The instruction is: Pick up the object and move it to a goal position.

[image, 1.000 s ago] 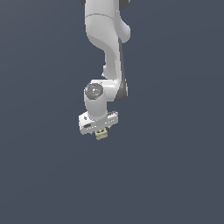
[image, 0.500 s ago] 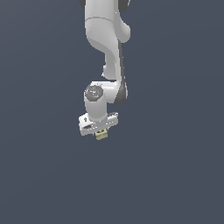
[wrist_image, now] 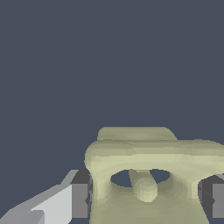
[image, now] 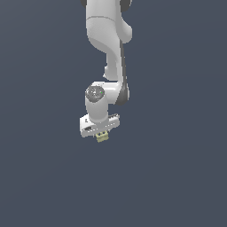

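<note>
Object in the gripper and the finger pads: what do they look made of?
Object: matte, pale yellow-green, softly shaded with rounded hollows; looks like moulded plastic or resin, but a render leaves that open. Finger pads: flat dark grey, rubber-like, on white glossy gripper housing.

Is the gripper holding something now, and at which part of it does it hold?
Yes. The gripper holds the pale yellow-green object by its two opposite sides, one finger pad on each.

My Panda arm [image: 107, 40] descends from above, bending at the wrist [image: 98, 98], with the white hand pointing down. My gripper [image: 102, 135] has its two dark-padded fingers [wrist_image: 80, 200] closed against opposite sides of the object [image: 103, 137], which hangs beneath the hand.
</note>
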`<control>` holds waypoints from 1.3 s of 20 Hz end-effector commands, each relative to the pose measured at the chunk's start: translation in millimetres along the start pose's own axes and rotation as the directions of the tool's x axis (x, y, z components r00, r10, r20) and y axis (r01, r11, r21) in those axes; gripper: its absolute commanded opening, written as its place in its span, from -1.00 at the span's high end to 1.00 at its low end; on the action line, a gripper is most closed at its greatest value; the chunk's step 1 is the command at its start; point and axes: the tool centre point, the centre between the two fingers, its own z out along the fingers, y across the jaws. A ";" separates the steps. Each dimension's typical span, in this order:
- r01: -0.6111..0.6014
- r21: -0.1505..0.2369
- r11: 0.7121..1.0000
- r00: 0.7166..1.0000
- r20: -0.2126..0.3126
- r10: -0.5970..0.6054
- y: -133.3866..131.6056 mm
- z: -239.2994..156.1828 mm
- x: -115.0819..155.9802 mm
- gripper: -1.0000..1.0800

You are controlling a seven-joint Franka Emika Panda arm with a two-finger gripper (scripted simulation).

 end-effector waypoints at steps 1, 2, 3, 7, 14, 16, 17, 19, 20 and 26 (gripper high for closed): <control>-0.015 -0.011 1.000 1.000 -0.013 0.015 4.7 -8.4 5.4 1.00; -0.024 -0.017 1.000 1.000 -0.020 0.024 7.4 -13.3 8.4 1.00; -0.035 -0.023 0.999 0.999 -0.029 0.034 10.5 -18.9 11.8 1.00; -0.091 -0.057 0.994 0.993 -0.074 0.087 26.7 -48.8 28.0 1.00; -0.237 -0.131 0.963 0.958 -0.194 0.209 66.1 -129.2 58.7 1.00; -0.286 -0.152 0.946 0.940 -0.236 0.247 78.5 -157.7 65.7 1.00; -0.311 -0.161 0.937 0.930 -0.256 0.264 84.5 -171.8 68.5 1.00; -0.358 -0.178 0.917 0.908 -0.297 0.297 95.6 -199.7 72.9 1.00; -0.381 -0.185 0.906 0.896 -0.316 0.312 100.8 -213.5 74.5 1.00; -0.508 -0.218 0.833 0.817 -0.427 0.387 127.0 -293.5 76.7 1.00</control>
